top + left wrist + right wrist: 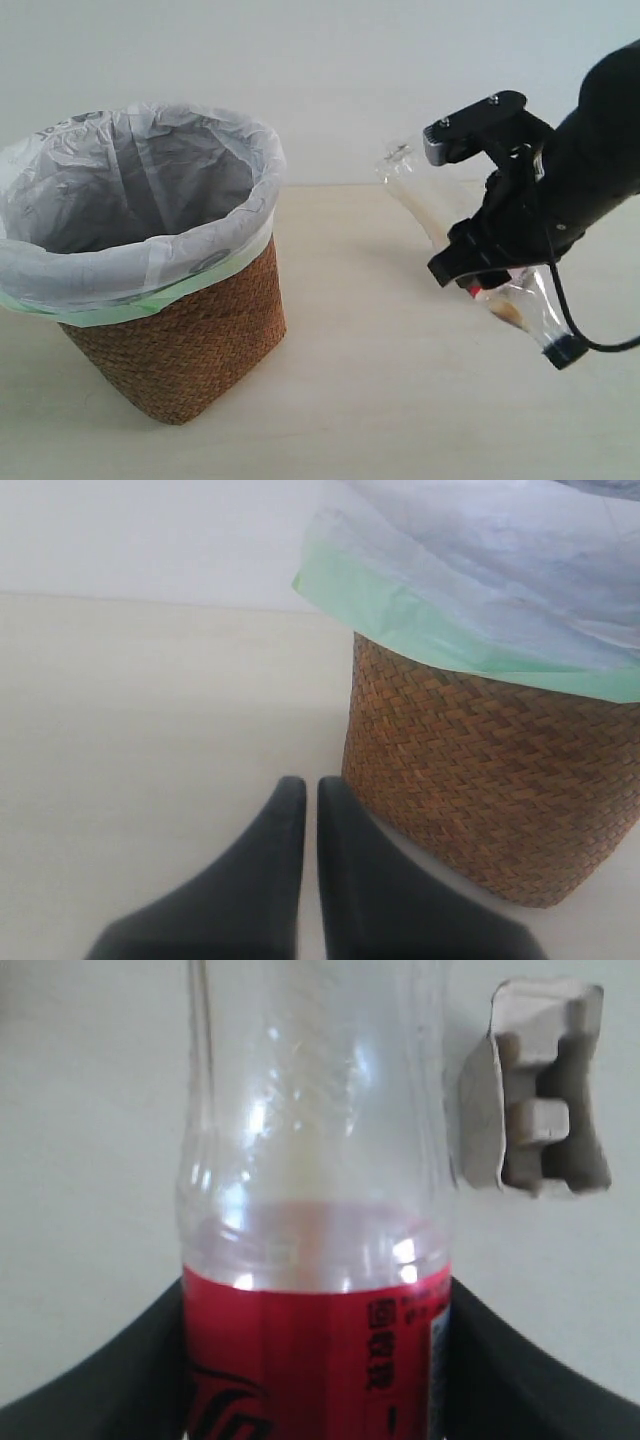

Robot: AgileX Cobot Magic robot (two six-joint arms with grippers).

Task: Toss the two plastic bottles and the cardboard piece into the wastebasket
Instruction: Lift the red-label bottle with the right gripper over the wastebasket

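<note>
The wastebasket [190, 335], brown wicker with a crinkled white liner, stands at the left. To its right, my right gripper [488, 272] is shut on the clear bottle [418, 200] with the red label, held off the table and tilted, black cap [565, 352] lowest. In the right wrist view the fingers clamp the bottle [315, 1160] at its label, and the grey-brown cardboard piece [535, 1110] lies on the table beyond. My left gripper [311, 792] is shut on nothing, well above the table beside the wastebasket [480, 780]. The green-capped bottle is out of view.
A pale table surface [380, 420] runs under everything and meets a plain white wall behind. The liner's pale green edge [400, 615] overhangs the wicker beyond my left gripper.
</note>
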